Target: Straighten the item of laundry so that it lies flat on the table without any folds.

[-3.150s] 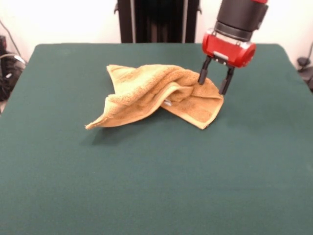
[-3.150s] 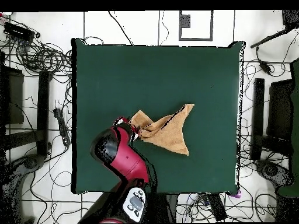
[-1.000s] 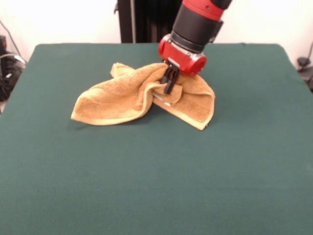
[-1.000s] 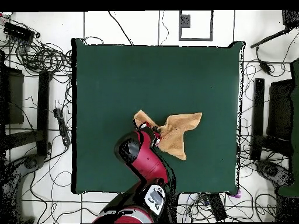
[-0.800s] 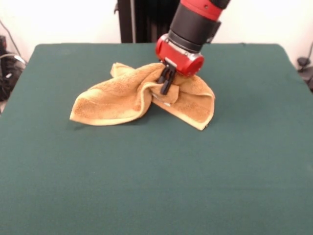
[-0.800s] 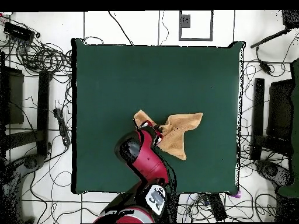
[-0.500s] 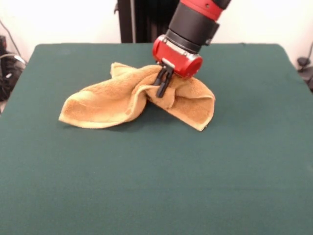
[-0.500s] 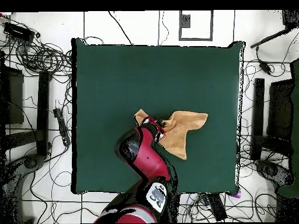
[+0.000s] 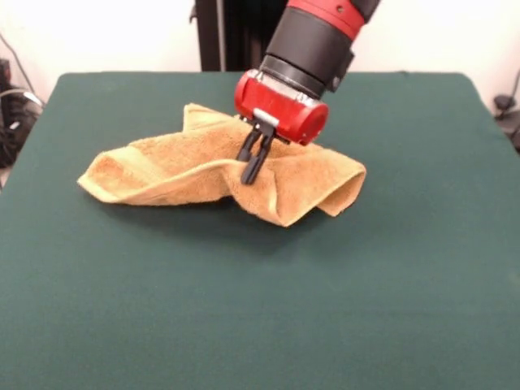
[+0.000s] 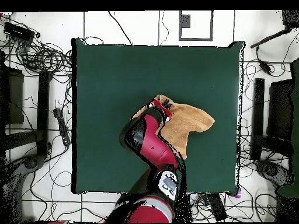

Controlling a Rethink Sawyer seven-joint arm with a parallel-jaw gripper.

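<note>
The item of laundry (image 9: 171,166) is a golden-orange towel lying crumpled on the green table (image 9: 260,309), with raised folds and a doubled-over flap at its right end. My gripper (image 9: 251,171) is shut on a fold near the towel's middle and holds it lifted off the table. In the overhead view the towel (image 10: 190,119) spreads to the right of the gripper (image 10: 162,104), and the arm covers its left part.
Cables and stands (image 10: 41,58) lie on the floor around the table (image 10: 117,76). Black upright posts (image 9: 252,32) stand behind the table's far edge.
My gripper has pulled the pinched fold toward the camera and slightly left, lifting it. The towel's left end has slid further left and the right flap has rolled over.
</note>
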